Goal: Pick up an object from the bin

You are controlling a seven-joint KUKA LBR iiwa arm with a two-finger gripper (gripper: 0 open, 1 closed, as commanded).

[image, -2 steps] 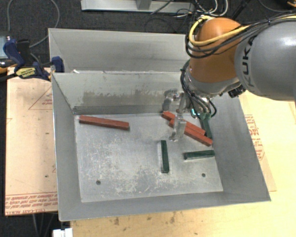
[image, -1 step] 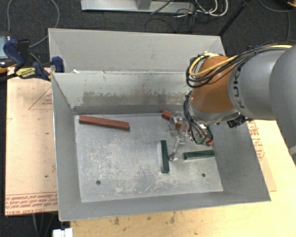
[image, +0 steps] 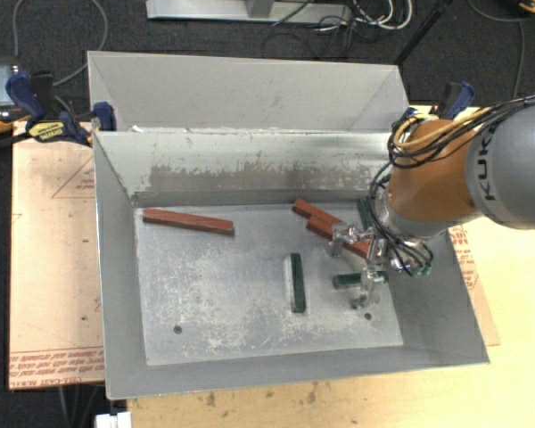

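Note:
My gripper (image: pixel 358 270) is low over the right side of the bin floor and stands open. One fingertip is by the right end of a red-brown block (image: pixel 326 228); the other is just right of a small dark green piece (image: pixel 346 280). Nothing shows held between the fingers. A second red-brown block (image: pixel 308 210) lies just behind the first, near the back wall. A dark green bar (image: pixel 297 283) lies lengthwise on the floor to the left of the gripper.
A long red-brown bar (image: pixel 188 222) lies at the back left of the bin floor. The arm, with its orange cover and cables, comes in over the bin's right wall.

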